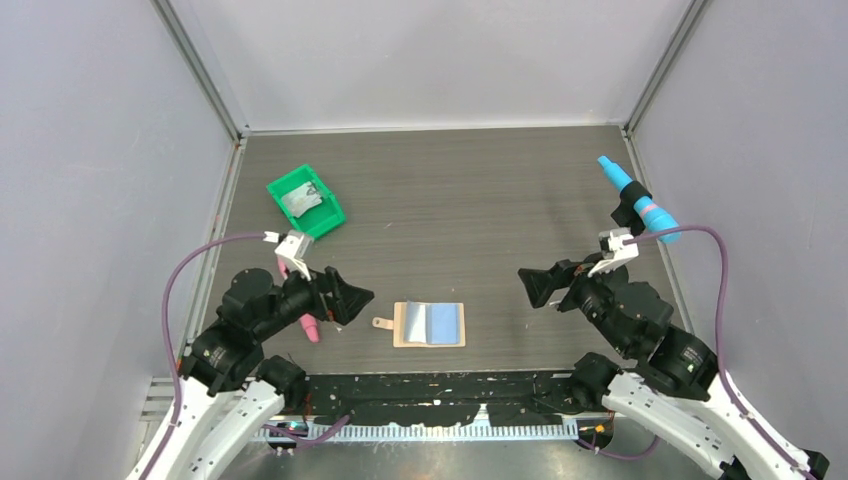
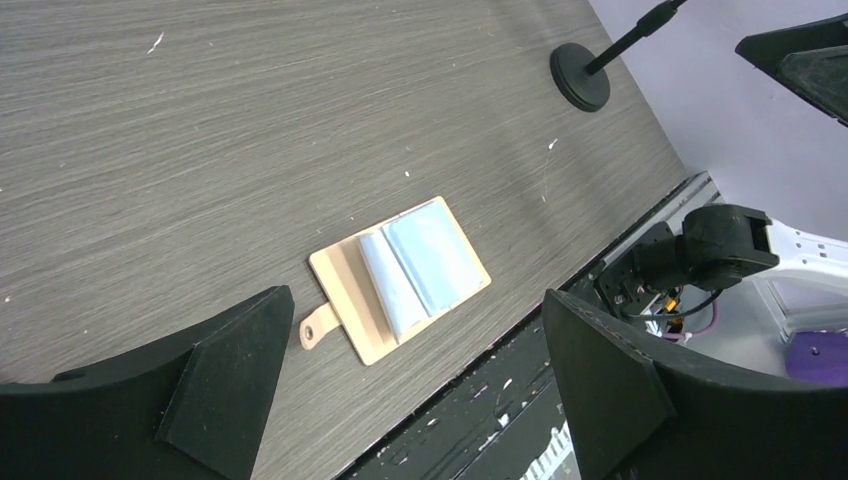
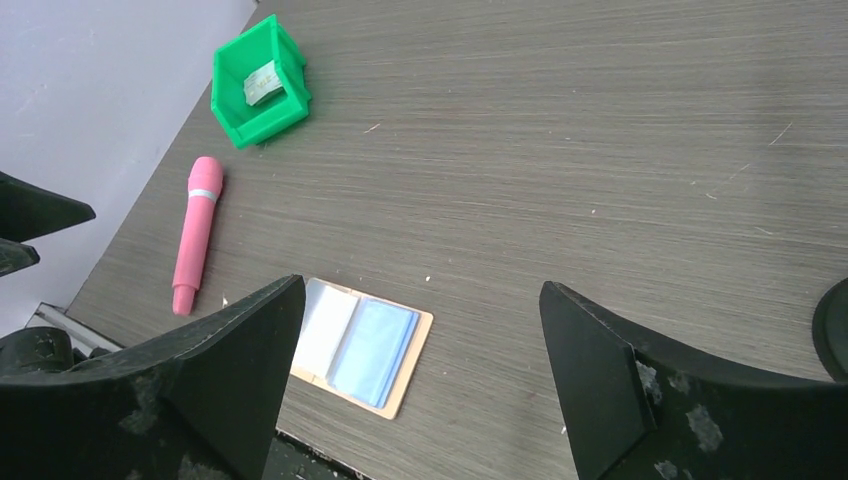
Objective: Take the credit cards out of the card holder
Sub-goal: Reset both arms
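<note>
The card holder point(image 1: 400, 326) lies spread open near the table's front edge, its strap tab point(image 2: 318, 327) pointing left. Inside it show a pale shiny leaf point(image 3: 325, 328) on the left and blue panels point(image 3: 375, 345) on the right. I cannot tell whether credit cards sit in those sleeves. One pale card-like piece point(image 3: 262, 82) lies in the green bin. My left gripper point(image 1: 352, 300) hovers open just left of the holder, and my right gripper point(image 1: 533, 285) hangs open to its right. Neither holds anything.
The green bin point(image 1: 285, 185) stands at the back left. A pink marker point(image 3: 196, 230) lies left of the holder, under my left arm. A blue marker on a black stand point(image 1: 635, 200) is at the right edge. The table's front edge runs just in front of the holder.
</note>
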